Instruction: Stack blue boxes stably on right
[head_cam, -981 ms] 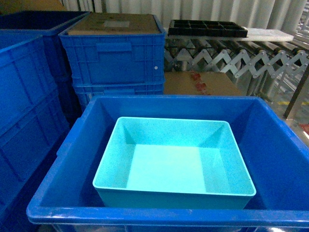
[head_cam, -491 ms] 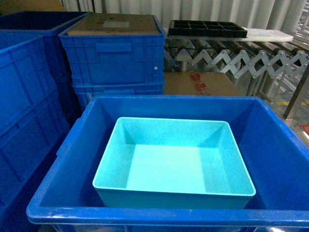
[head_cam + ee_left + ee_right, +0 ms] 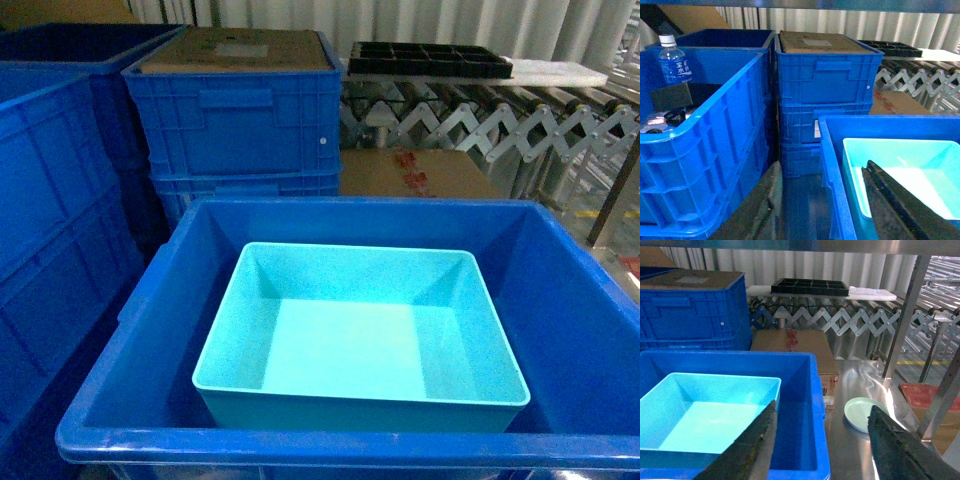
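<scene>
Head view: large royal-blue tub [image 3: 560, 300] fills lower half of frame, w/ the light turquoise tub [image 3: 350, 350] sitting upright inside it, roughly centred, slightly toward frame left; turquoise tub interior bare, gap of blue floor visible around it on right and back. No grippers seen in head view. Upper left of frame: stacked ribbed blue crates [image 3: 240, 120], top one covered by a brown cardboard sheet [image 3: 235, 48]. Far left edge: another big ribbed blue crate [image 3: 50, 230]. Behind the tubs, centre: cardboard box [image 3: 415, 172] w/ red print; upper right: roller conveyor [image 3: 500, 115] carrying a black divided tray [image 3: 430, 58]. Left wrist view: left gripper [image 3: 825, 205] at bottom of frame, fingers spread wide apart, holding nothing; one finger sits over the gap beside the royal-blue tub wall, other over the turquoise tub's near-left corner, can't tell if touching. Ribbed crate at left of that frame holds a water bottle [image 3: 674, 60] w/ white cap plus some dark items, too unclear to name. Right wrist view: right gripper [image 3: 822, 447] at bottom, fingers spread apart, nothing between; left finger over royal-blue tub interior just beside turquoise tub's right wall, right finger over a steel table [image 3: 860, 390]. Pale green plate [image 3: 862, 412] lies on that table, right of the royal-blue tub, apart from it.
</scene>
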